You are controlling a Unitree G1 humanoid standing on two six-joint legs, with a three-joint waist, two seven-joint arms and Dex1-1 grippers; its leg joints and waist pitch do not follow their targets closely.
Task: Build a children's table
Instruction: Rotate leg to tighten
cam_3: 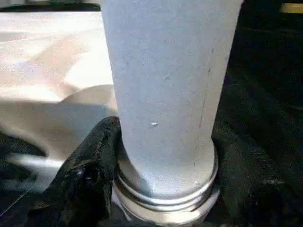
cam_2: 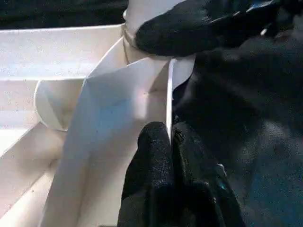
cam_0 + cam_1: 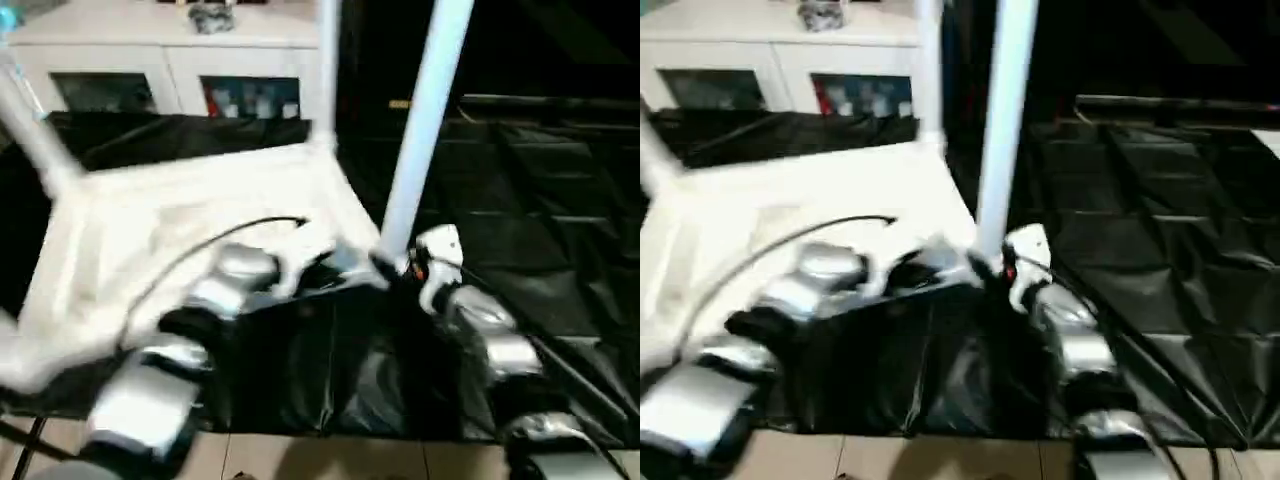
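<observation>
The children's table lies upside down: its white tabletop (image 3: 200,210) shows its ribbed underside, resting on a black sheet. White tube legs stand up from its corners: one at the near right (image 3: 425,120), one behind it (image 3: 325,70), and one at the left (image 3: 30,130). My left gripper (image 2: 170,137) is shut on the tabletop's thin rim (image 2: 169,90) beside the near right corner socket. My right gripper (image 1: 165,189) hugs the base of the near right leg (image 1: 165,85), with a black finger (image 1: 90,165) pressed to each side just above the socket.
A white cabinet (image 3: 170,60) with glass doors stands behind the tabletop. Crumpled black sheeting (image 3: 540,200) covers the ground to the right and front. Tan floor (image 3: 330,460) shows at the near edge. My silver forearms (image 3: 150,390) cross the foreground.
</observation>
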